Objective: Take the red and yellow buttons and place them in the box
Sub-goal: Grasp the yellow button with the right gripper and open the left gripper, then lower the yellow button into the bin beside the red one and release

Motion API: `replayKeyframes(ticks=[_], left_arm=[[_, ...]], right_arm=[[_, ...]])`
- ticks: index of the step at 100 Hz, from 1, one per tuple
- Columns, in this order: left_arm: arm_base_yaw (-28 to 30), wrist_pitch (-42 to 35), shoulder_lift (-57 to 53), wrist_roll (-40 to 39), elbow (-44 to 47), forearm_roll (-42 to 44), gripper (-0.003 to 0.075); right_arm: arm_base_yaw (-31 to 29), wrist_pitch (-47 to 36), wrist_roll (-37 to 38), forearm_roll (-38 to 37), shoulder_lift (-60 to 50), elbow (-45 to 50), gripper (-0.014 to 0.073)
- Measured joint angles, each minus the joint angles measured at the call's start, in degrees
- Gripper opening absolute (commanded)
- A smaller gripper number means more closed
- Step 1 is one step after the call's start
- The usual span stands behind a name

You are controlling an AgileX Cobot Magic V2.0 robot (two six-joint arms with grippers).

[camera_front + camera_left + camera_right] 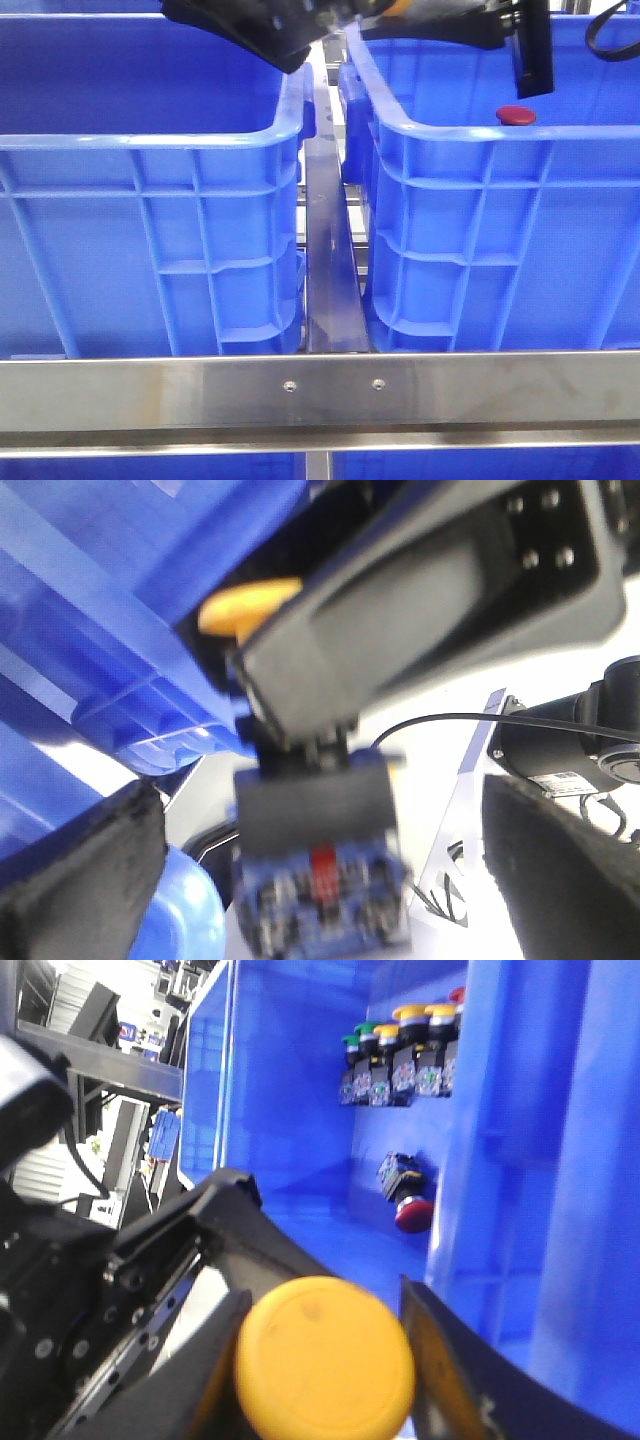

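No readable labels; right gripper [325, 1360] pinches a yellow button [325, 1358], seen best by its wrist cam, near the red button [413, 1215] in the box [440, 130]; left jaws unclear.

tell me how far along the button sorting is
Partly done. A red button already lies in the right-hand box; the right wrist view shows it loose on the floor near a row of buttons with green, yellow and red caps. In hand: the right claw is shut on a yellow button. Left: dropping it in. The left claw holds nothing.
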Motion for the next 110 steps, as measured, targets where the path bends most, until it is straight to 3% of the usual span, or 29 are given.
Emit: replayKeyframes(ticks=[25, 49, 74, 96, 110], left_arm=[[0.0, 0.0, 0.0, 0.0, 0.0, -0.4, 0.0607], [0.0, 0.1, 0.0, 0.0, 0.0, -0.4, 0.0607], [0.0, 0.4, 0.0, 0.0, 0.0, -0.4, 0.0607], [0.0, 1.1, 0.0, 0.0, 0.0, -0.4, 0.0607], [0.0, 1.1, 0.0, 0.0, 0.0, -0.4, 0.0607]], right_arm=[[-9.9, 2.6, -3.9, 0.0, 0.0, -2.8, 0.0251], [-20.6, 1.4, -16.9, 0.0, 0.0, -5.1, 0.0251], [-27.3, -8.0, -32.2, -0.1, 0.0, -5.1, 0.0251], [-27.8, -21.8, -46.1, 0.6, 0.3, -5.1, 0.0251], [-27.8, -26.2, -53.2, 2.3, 2.2, -5.2, 0.0251]])
